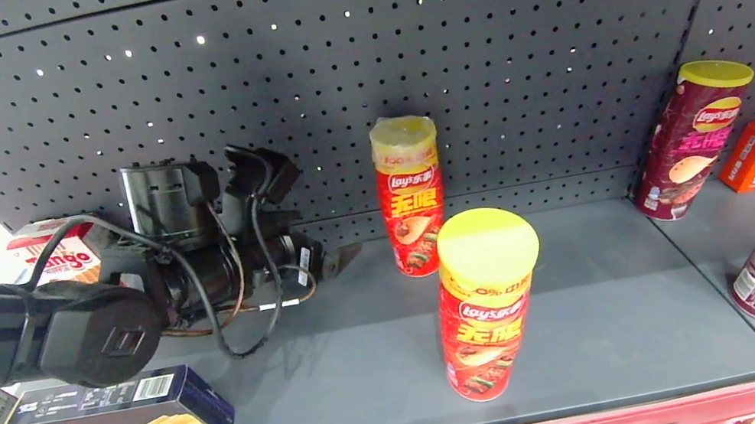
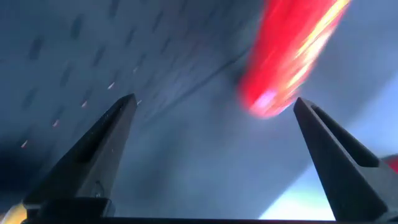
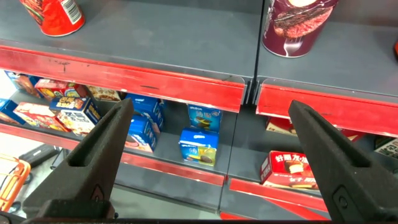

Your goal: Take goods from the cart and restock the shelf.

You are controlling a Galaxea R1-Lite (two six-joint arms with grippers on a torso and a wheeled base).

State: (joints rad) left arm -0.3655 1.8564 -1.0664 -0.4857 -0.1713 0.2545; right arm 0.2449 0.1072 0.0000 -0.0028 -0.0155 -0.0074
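Two red chip cans stand upright on the shelf (image 1: 345, 381): the rear can (image 1: 411, 194) close to the pegboard back wall (image 1: 395, 46), the front can (image 1: 490, 301) nearer the red lip, with a gap between them. My left claw (image 1: 339, 257) lies low over the shelf board just beside the rear can and not touching it. Its fingers are spread wide with nothing between them, and the wrist camera shows that can as a red blur (image 2: 292, 56) beyond one fingertip. My right claw (image 3: 208, 130) hangs in front of the shelf's red edge, likewise spread and empty, over the lower shelves of boxed goods. Two purple cans (image 1: 691, 137) stand in the next bay, one close to the back wall. A dark blue cracker box (image 1: 127, 419) lies at the front on my left. I judge the restocking partly done, since goods are on the board and both claws are free. Much of the middle shelf is bare, so more trips to the cart seem to be left. How much stock remains there I cannot tell.
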